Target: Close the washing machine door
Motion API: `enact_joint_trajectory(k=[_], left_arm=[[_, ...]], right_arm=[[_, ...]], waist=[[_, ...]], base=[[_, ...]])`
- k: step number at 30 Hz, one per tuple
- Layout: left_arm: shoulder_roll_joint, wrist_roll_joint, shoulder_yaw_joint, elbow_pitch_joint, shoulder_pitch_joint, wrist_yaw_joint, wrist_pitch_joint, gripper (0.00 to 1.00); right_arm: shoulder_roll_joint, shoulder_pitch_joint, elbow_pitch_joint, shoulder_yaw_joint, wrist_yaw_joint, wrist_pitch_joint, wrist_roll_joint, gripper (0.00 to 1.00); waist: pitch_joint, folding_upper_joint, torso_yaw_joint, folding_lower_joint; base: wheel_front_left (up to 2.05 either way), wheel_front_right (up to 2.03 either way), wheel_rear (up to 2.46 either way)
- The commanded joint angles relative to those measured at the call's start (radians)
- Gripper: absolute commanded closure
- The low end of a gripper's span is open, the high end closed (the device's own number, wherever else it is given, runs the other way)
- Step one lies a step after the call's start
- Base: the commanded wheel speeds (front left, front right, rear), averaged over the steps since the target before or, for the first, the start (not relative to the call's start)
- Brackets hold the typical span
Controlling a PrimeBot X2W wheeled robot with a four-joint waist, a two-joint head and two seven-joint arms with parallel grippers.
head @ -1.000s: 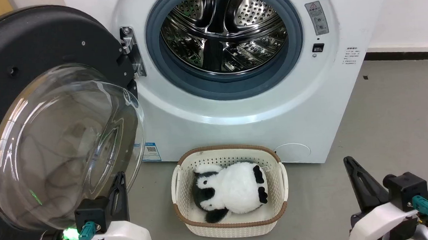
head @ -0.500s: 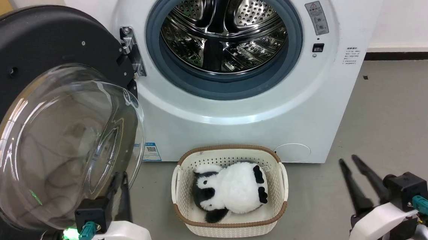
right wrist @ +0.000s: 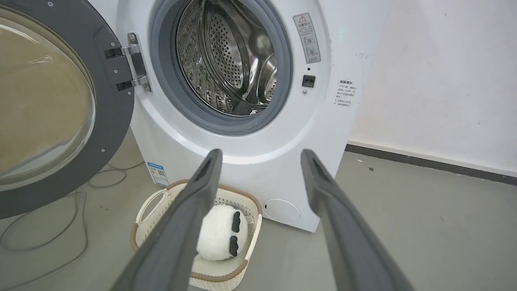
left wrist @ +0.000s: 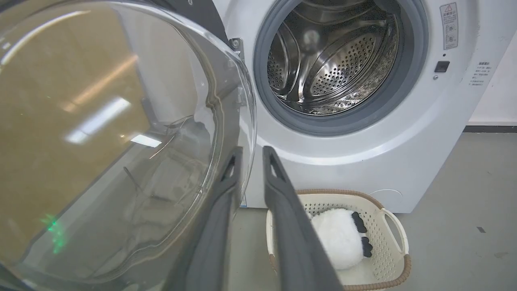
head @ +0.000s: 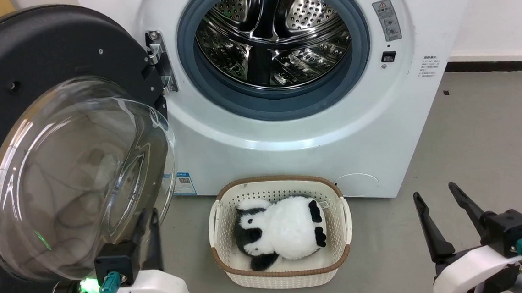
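**Door wide open, left arm placed to start the swing**

The washing machine door (head: 68,146) hangs fully open to the left of the drum (head: 276,35), held by its hinge (head: 159,57) at the left edge of the opening, glass bowl bulging toward the robot. The left gripper (left wrist: 251,155) sits just beside the lower right edge of that bowl, its fingers a narrow gap apart and holding nothing that I can make out (whether one finger touches the glass, I cannot tell). The right gripper (right wrist: 261,155) hovers low over the right part of the floor, fingers spread wide and empty.

The step in hand looks like the first push. It would go best with contact on the black rim, out toward the side farthest from the hinge, since the rounded glass invites a slip. The push should follow the door's arc toward the washing machine (head: 288,135), ending in a firm press so the latch catches. The right arm seems well clear of that arc.

On the grey floor (head: 472,141), a cream basket (head: 216,223) with a plush panda (head: 285,234) stands against the machine's front, below the opening; the arm must pass above it. A cable (right wrist: 48,238) trails on the floor under the door. A white wall (head: 499,5) with a dark skirting strip (head: 499,64) closes the right side.
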Motion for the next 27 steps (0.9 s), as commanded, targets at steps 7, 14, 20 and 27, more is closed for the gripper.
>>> enact_joint_trajectory(k=[7, 14, 20, 27], left_arm=[[0.0, -0.012, -0.005, -0.008, -0.029, 0.006, -0.024, 1.0], [0.001, -0.02, -0.003, -0.041, -0.078, -0.016, -0.039, 1.0], [0.001, -0.035, 0.007, -0.084, -0.134, -0.042, -0.051, 1.0], [0.001, -0.067, 0.026, -0.134, -0.204, -0.063, -0.066, 1.0]], right_arm=[[0.001, -0.005, -0.002, -0.021, 0.0, -0.024, 0.023, 0.0], [0.001, -0.01, -0.004, -0.037, 0.0, -0.038, 0.039, 0.0], [0.001, -0.014, -0.006, -0.051, 0.0, -0.051, 0.05, 0.0], [0.001, -0.019, -0.007, -0.069, 0.0, -0.065, 0.06, 0.0]], waist=[[0.005, 0.0, 0.007, 0.0], [0.014, 0.0, 0.029, 0.0], [0.024, 0.0, 0.059, 0.0], [0.032, 0.0, 0.103, 0.0]], base=[[0.0, 0.0, 0.0], [0.0, 0.0, 0.0], [0.0, 0.0, 0.0], [0.0, 0.0, 0.0]])
